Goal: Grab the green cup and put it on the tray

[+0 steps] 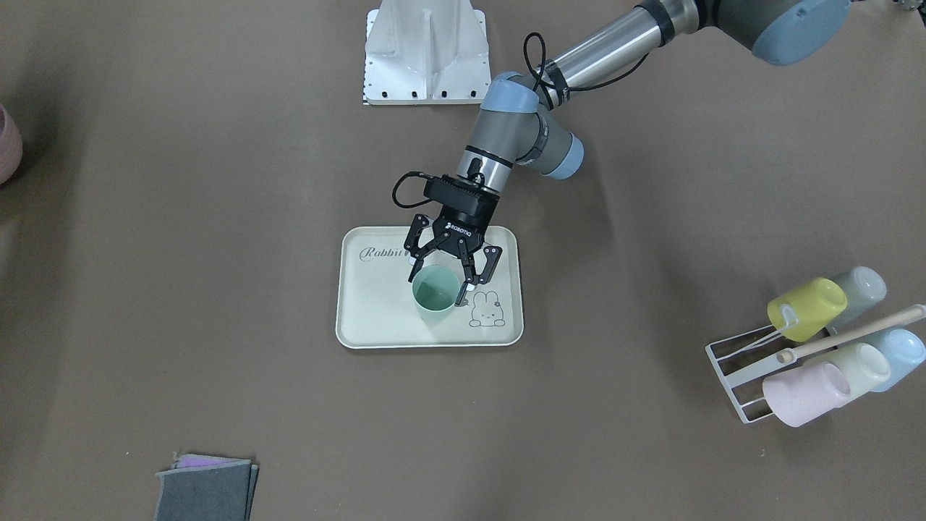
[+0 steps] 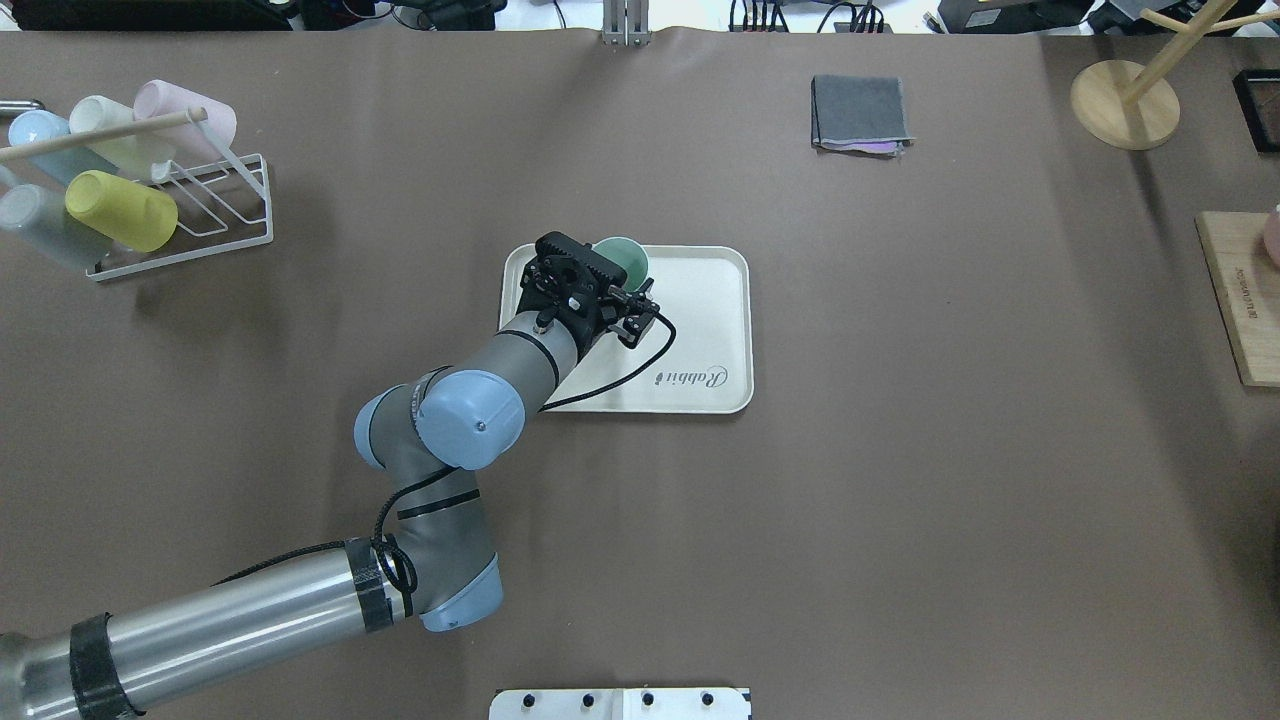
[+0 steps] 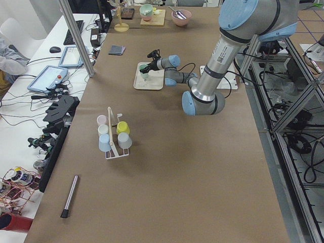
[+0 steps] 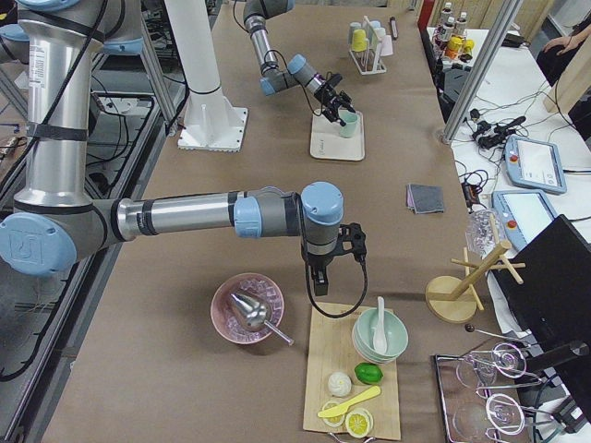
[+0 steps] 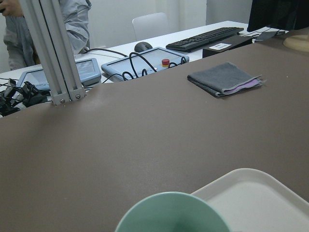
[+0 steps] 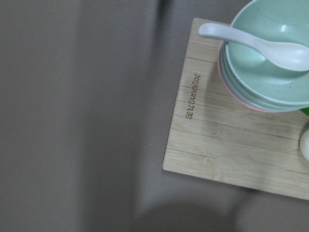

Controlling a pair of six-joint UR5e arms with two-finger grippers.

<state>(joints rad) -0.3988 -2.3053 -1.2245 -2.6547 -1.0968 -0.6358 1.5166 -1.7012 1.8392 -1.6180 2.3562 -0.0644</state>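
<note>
Smooth matte plastic green cup (image 1: 434, 298) upright on flat cream tray (image 1: 362, 318), rounded corners. L gripper (image 1: 438, 284) spread, fingers straddling cup; contact unclear. R gripper (image 4: 317, 281): fingers open, holding nothing.

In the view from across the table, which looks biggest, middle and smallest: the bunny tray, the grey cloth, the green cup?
1. Flat cream-white plastic tray.
2. Folded grey cloth, though the picture's edge cuts some off.
3. Small teal-green plastic cup, standing on the tray.
</note>
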